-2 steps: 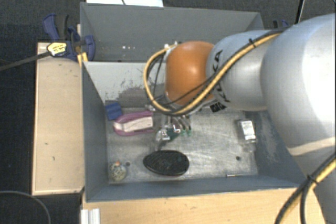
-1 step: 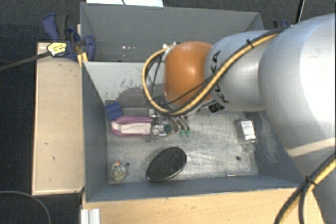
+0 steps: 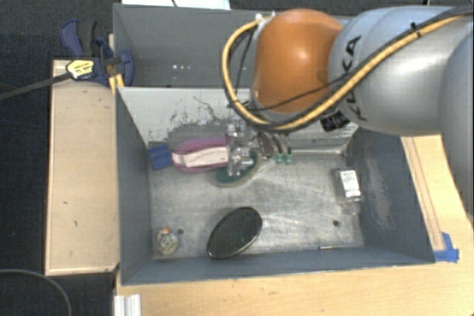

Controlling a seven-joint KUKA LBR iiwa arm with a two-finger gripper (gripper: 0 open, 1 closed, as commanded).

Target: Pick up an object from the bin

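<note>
My gripper [image 3: 241, 150] hangs low in the middle of the bin, near the back wall. It is right at the right-hand end of a pink and purple tube-like pack [image 3: 198, 157] that lies on its side and has a blue end piece [image 3: 159, 156] on the left. A dark green round thing [image 3: 231, 176] lies just below the gripper, partly hidden by it. I cannot make out whether anything is gripped.
A black oval disc [image 3: 234, 232] lies near the front wall. In the front left corner sits a small speckled ball [image 3: 167, 240], and a small silver-white block [image 3: 346, 183] rests at the right. The arm with its orange cover spans the bin's back right.
</note>
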